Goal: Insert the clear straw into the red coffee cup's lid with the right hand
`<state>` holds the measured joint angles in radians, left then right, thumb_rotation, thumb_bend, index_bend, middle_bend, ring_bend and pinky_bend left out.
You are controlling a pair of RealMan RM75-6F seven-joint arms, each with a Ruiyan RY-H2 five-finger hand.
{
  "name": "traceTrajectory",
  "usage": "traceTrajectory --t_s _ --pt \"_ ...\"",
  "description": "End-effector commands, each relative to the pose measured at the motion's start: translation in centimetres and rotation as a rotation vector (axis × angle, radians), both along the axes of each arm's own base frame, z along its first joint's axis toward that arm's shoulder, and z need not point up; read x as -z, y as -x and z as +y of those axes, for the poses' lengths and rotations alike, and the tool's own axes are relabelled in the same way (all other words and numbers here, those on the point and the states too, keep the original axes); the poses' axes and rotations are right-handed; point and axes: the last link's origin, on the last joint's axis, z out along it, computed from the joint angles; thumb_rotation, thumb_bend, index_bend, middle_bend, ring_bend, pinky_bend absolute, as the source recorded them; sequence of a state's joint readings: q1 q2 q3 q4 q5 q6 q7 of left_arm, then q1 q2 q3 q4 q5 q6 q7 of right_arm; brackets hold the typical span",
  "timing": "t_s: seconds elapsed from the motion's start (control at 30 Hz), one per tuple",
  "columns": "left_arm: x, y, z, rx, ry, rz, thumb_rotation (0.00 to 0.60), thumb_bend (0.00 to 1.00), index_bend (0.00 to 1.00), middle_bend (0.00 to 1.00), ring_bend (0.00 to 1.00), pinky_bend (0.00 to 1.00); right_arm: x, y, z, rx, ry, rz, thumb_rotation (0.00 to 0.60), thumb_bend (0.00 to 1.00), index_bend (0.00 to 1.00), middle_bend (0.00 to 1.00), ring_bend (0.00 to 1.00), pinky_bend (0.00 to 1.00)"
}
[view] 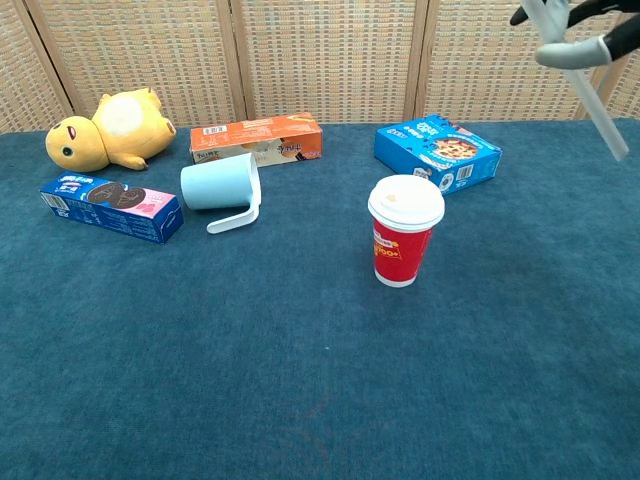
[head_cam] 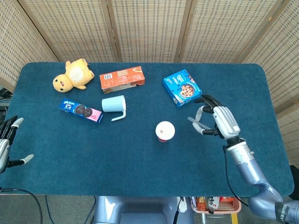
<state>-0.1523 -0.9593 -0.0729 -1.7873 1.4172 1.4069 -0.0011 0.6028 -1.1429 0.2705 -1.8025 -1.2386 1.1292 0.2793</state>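
We saw only the fingertips of the right hand (head_cam: 219,121) at the chest view's top edge, its fingers pinching the clear straw (view: 588,88), which slanted down above and right of the red coffee cup (view: 403,243); the left hand (head_cam: 8,144) was cut off at the frame edge, far left of the cup, fingers spread on nothing. Behind the cup we counted one blue cookie box (head_cam: 182,87), one orange box (head_cam: 122,79), one pale blue mug (head_cam: 115,106) on its side, one biscuit packet (head_cam: 81,111) and one yellow plush toy (head_cam: 73,75); the cup's white lid (head_cam: 165,129) was on.

Print is present on the red coffee cup (view: 403,250) and the three boxes; none of it is legible.
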Motion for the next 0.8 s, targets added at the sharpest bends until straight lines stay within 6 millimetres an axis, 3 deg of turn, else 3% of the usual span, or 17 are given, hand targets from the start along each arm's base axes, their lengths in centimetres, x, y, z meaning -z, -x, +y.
traceTrajectory --t_s 0.03,0.27,0.8 --pt "0.0 0.1 0.1 -0.005 -0.004 0.004 0.600 0.10 0.00 0.00 0.00 0.00 1.8 -3.7 -1.3 0.024 -0.051 -0.151 0.600 0.55 0.69 0.31 0.16 0.19" --pt "-0.2 0.1 0.4 -0.016 -0.015 0.005 0.600 0.10 0.00 0.00 0.00 0.00 3.3 -7.0 -2.0 0.055 -0.131 -0.343 0.600 0.55 0.69 0.32 0.16 0.19" --pt "-1.0 -0.9 0.9 0.012 0.002 0.032 0.600 0.10 0.00 0.00 0.00 0.00 5.4 -9.0 -3.2 0.017 -0.227 -0.440 0.600 0.55 0.69 0.32 0.15 0.17"
